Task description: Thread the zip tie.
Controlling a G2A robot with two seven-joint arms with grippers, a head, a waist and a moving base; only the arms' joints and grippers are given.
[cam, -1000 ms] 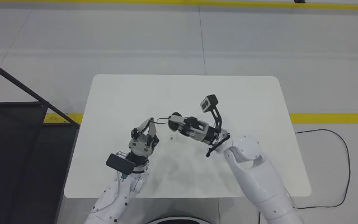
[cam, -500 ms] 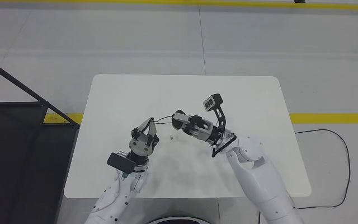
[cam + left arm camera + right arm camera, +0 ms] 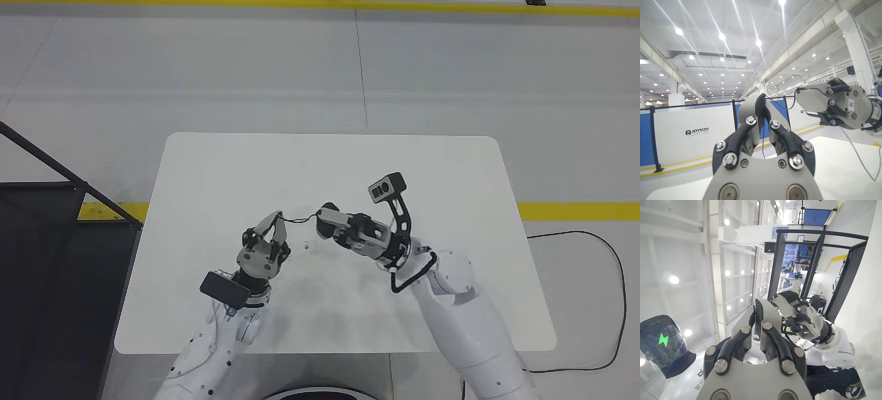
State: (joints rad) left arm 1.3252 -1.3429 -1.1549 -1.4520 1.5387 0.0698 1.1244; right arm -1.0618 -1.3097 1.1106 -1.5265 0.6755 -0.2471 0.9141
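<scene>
Zip tie (image 3: 298, 215): a thin black strap held in the air over the desk (image 3: 420, 170), near its centre and a little toward 10 o'clock. It does not rest on the surface.

- Long axis, top view: roughly 9 to 3 o'clock, with a slight sag between the two grips.
- Left wrist view: the zip tie (image 3: 763, 144) also runs down between the fingers toward the palm. So the strap turns at that grip and continues sideways to the other arm.
- Which end carries the locking head is too fine to tell.

Left end effector (image 3: 277, 225): clenched on the strap, pads pressed flat on it, tips raised toward 12 o'clock.

Right end effector (image 3: 322, 215): sits at 3 o'clock of the left one, tips pointing toward 9 o'clock. It is clamped on the far end of the tie, and the strap meets its tip in the left wrist view (image 3: 804, 98). Its own wrist view shows the fingers (image 3: 761, 313) pressed together.

Likely reason for the hold: with a grip on each end, both the tail and the head can be steered, and the lift off the desk leaves room to curl the strap. The tips sit near each other but apart. The loop looks not yet closed.
</scene>
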